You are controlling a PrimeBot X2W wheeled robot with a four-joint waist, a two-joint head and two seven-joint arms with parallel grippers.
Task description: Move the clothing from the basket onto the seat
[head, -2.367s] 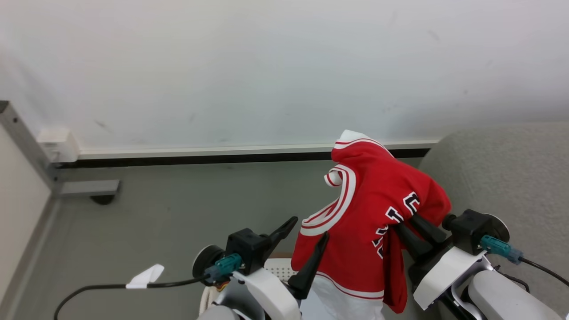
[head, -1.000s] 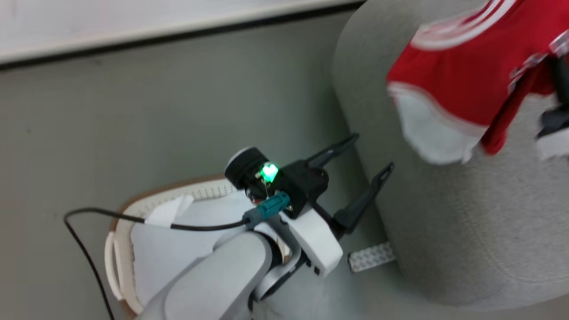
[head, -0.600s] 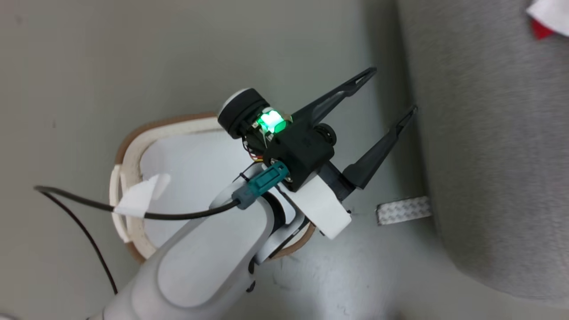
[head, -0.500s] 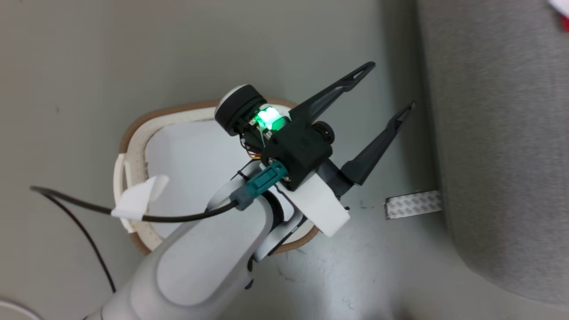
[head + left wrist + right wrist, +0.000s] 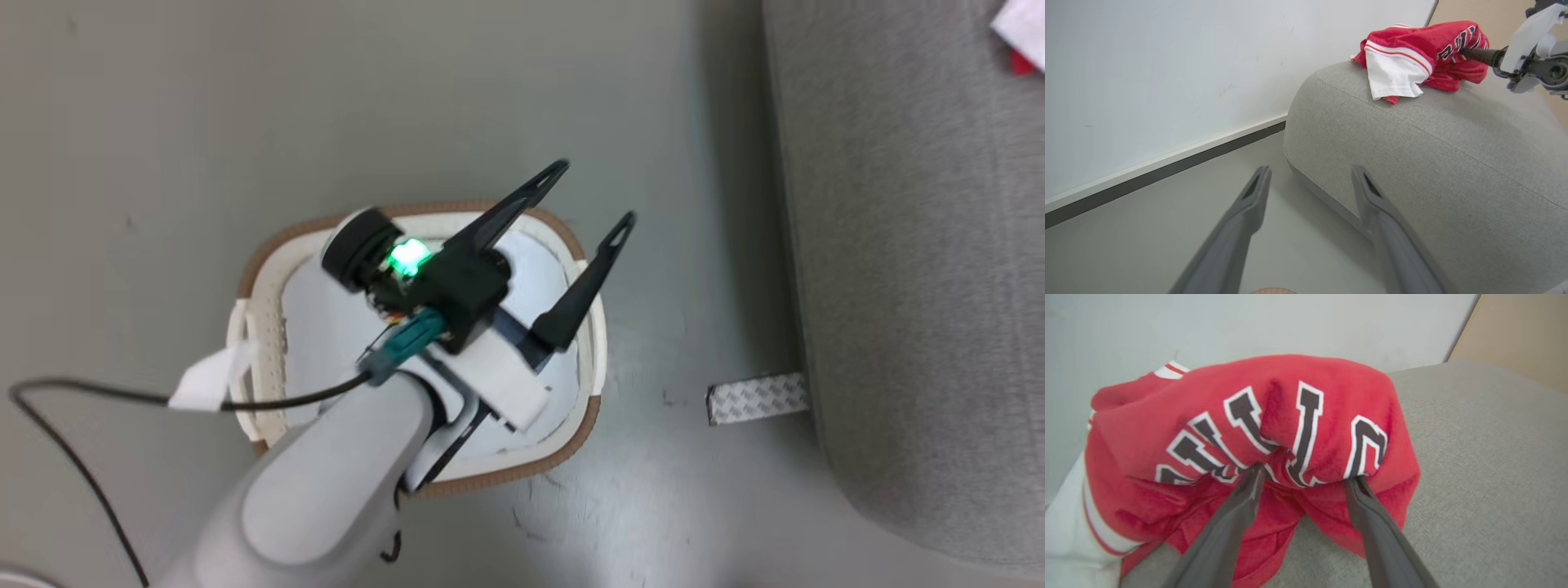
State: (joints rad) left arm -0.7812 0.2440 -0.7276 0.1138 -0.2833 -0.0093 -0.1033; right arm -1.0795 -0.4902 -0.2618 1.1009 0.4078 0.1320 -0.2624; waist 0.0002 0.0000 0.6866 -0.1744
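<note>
Red jersey (image 5: 1310,379), black white-outlined lettering (image 5: 1309,424); grey sofa (image 5: 1433,163); cream basket (image 5: 271,408).

My left pincer (image 5: 595,193) has two long, flat black fingers (image 5: 584,282) with slotted tips, set in a boxy black body that carries a green light (image 5: 408,256) and a round black cap (image 5: 355,249). Behind it are a white wrist block (image 5: 502,384) and a smooth pale-grey forearm (image 5: 326,498). A teal connector (image 5: 406,343) feeds a black cable (image 5: 82,390) tagged with white tape (image 5: 208,380). My right pincer (image 5: 1306,475) has matching dark fingers.
</note>
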